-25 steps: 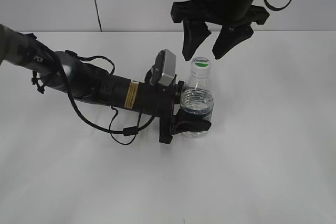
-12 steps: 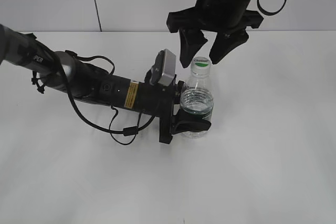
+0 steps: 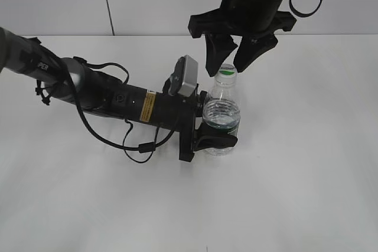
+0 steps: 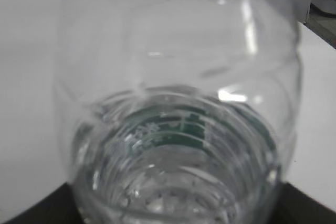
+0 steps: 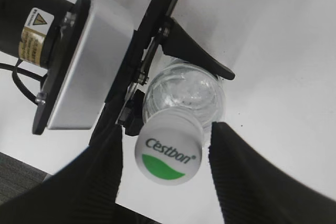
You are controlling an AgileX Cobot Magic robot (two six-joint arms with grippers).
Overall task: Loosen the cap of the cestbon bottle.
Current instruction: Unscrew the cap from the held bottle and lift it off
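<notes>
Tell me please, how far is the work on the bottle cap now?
Done: the left gripper is shut on the cestbon bottle, holding it upright. In hand: the right gripper straddles the cap, jaws open, not touching. Left: closing on the cap and twisting it.

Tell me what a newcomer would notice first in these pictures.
First, the cestbon bottle standing upright mid-table, clamped around its body by the left pincer, whose arm lies low across the white table. Next, the right pincer hanging open from above, its two dark fingers flanking the white cap with its green mark, apparently not touching it.
</notes>
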